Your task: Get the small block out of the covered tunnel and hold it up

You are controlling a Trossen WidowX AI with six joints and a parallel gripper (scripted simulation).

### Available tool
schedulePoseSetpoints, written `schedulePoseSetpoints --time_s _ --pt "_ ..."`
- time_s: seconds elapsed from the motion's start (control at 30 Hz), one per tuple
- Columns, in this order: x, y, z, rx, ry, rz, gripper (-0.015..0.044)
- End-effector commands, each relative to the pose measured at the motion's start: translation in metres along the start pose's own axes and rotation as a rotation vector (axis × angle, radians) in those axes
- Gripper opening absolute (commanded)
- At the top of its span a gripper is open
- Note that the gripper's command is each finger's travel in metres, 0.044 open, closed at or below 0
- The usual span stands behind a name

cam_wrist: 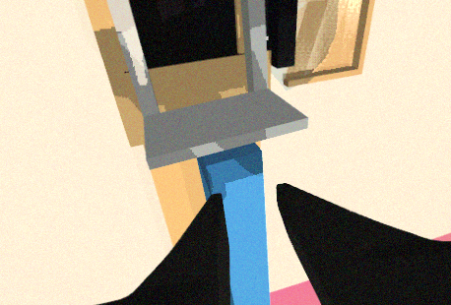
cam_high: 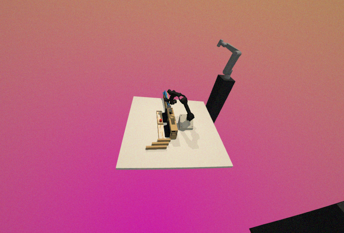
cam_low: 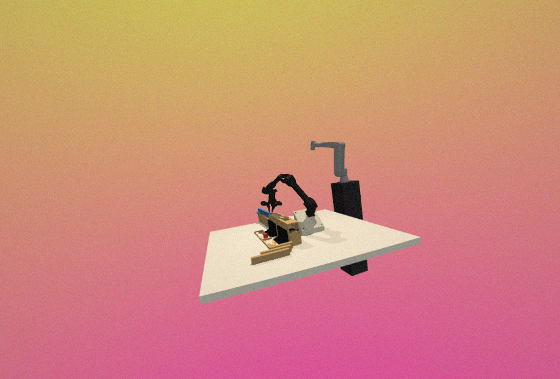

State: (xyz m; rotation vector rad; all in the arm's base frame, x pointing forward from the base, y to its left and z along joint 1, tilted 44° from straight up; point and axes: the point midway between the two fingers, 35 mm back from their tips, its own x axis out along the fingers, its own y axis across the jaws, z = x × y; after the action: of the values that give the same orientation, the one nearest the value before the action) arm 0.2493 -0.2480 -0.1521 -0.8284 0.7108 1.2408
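Observation:
The tan tunnel [cam_high: 173,127] [cam_low: 296,238] has openings in its top. A small red block [cam_high: 160,120] [cam_low: 265,235] lies outside it, in the shallow wooden tray [cam_wrist: 359,49] beside it. The long blue handle [cam_high: 165,94] [cam_low: 263,211] [cam_wrist: 249,236] extends from the tunnel's far end, above a tan rail [cam_wrist: 167,199]. My gripper [cam_low: 271,211] [cam_wrist: 249,198] is partly open above the handle. In the wrist view, the left finger overlaps the handle's left edge, and a gap shows between the handle and the right finger. The cage is not clearly visible.
A grey crossbar [cam_wrist: 223,119] spans the tunnel's end just ahead of my fingers. Tan rods [cam_high: 156,147] [cam_low: 269,255] lie near the tunnel's near end. A grey arm [cam_high: 232,61] [cam_low: 338,161] stands on a black pedestal behind the table.

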Motion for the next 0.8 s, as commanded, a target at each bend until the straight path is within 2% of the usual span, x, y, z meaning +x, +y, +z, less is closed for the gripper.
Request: schedulePoseSetpoints --time_s 0.0,0.03,0.4,0.77 --pt "0.000 0.000 0.000 0.000 -0.002 0.002 0.0020" --pt "0.000 0.000 0.000 0.000 -0.002 0.002 0.0000" --pt "0.002 0.000 -0.002 0.000 -0.002 0.002 0.0000" --pt "-0.010 -0.002 -0.003 0.001 0.000 -0.001 0.0289"
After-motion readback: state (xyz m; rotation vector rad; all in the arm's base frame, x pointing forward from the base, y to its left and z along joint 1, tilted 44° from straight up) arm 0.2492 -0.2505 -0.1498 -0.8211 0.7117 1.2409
